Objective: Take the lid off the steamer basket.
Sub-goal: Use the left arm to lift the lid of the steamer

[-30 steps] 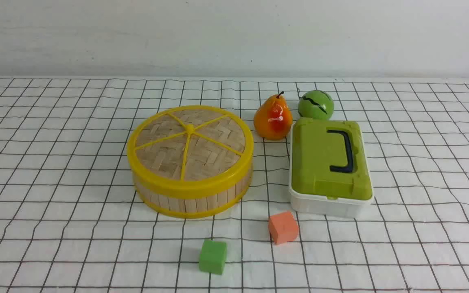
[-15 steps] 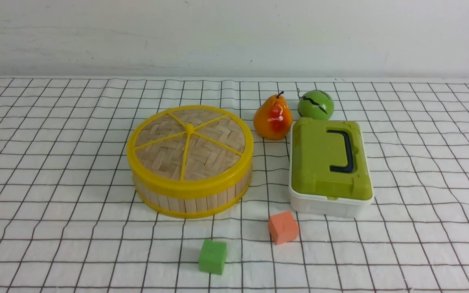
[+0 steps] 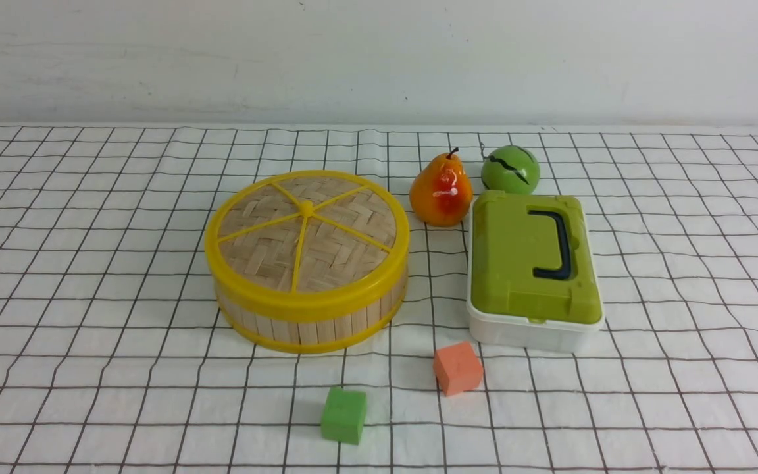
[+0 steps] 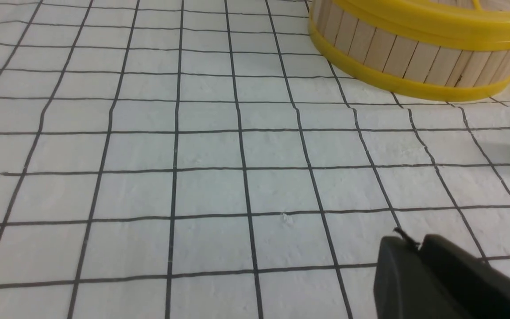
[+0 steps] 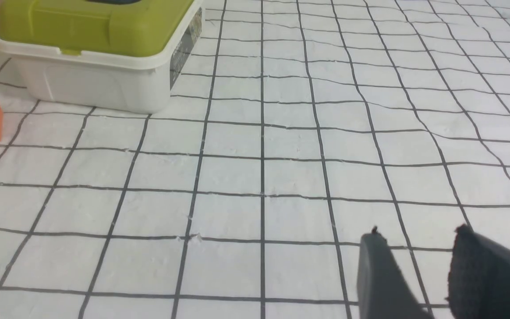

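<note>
Lid (image 3: 306, 230) sits flat on the steamer basket (image 3: 306, 322), a bit left of centre on the worktop (image 3: 89, 342); left pincer (image 4: 414, 248) looks pinched together, basket ahead of it, so probably the nearer arm; right pincer (image 5: 419, 241) sits slightly parted

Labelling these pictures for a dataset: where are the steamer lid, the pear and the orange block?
lid (image 3: 306, 209): front view, its centre knob.
pear (image 3: 443, 194): front view, red patch on its body.
orange block (image 3: 458, 368): front view, middle of the block.
</note>
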`<act>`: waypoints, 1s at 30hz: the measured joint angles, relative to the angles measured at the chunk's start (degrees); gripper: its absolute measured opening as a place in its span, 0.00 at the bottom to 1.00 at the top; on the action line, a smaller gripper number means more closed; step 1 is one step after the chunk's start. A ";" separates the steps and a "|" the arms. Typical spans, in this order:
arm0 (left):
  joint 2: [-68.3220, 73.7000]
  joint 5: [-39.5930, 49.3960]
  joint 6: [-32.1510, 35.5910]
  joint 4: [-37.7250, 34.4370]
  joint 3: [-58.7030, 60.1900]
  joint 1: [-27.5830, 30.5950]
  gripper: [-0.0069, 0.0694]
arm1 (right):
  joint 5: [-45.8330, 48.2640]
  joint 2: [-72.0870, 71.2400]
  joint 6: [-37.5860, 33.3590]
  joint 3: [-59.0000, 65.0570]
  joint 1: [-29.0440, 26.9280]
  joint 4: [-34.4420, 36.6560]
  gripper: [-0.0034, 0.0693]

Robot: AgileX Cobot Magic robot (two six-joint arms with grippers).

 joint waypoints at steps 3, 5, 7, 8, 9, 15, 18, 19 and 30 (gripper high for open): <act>0.00 -0.11 0.00 0.00 0.00 0.00 0.16 | 0.00 0.00 0.00 0.00 0.00 0.00 0.38; 0.00 -0.33 0.00 0.00 0.00 0.00 0.16 | 0.00 0.00 0.00 0.00 0.00 0.00 0.38; 0.00 -0.51 0.00 0.00 0.00 0.00 0.17 | 0.00 0.00 0.00 0.00 0.00 0.00 0.38; 0.00 -0.51 0.00 0.00 0.00 0.00 0.17 | 0.00 0.00 0.00 0.00 0.00 0.00 0.38; 0.00 -0.74 0.00 0.00 0.00 0.00 0.17 | 0.00 0.00 0.00 0.00 0.00 0.00 0.38; 0.00 -0.92 0.00 0.00 0.00 0.00 0.17 | 0.00 0.00 0.00 0.00 0.00 0.00 0.38; 0.00 -0.95 0.00 0.00 0.00 0.00 0.17 | 0.00 0.00 0.00 0.00 0.00 0.00 0.38; 0.00 -1.07 0.00 0.00 0.00 0.00 0.17 | 0.00 0.00 0.00 0.00 0.00 0.00 0.38; 0.00 -2.48 0.00 0.00 0.00 0.00 0.18 | 0.00 0.00 0.00 0.00 0.00 0.00 0.38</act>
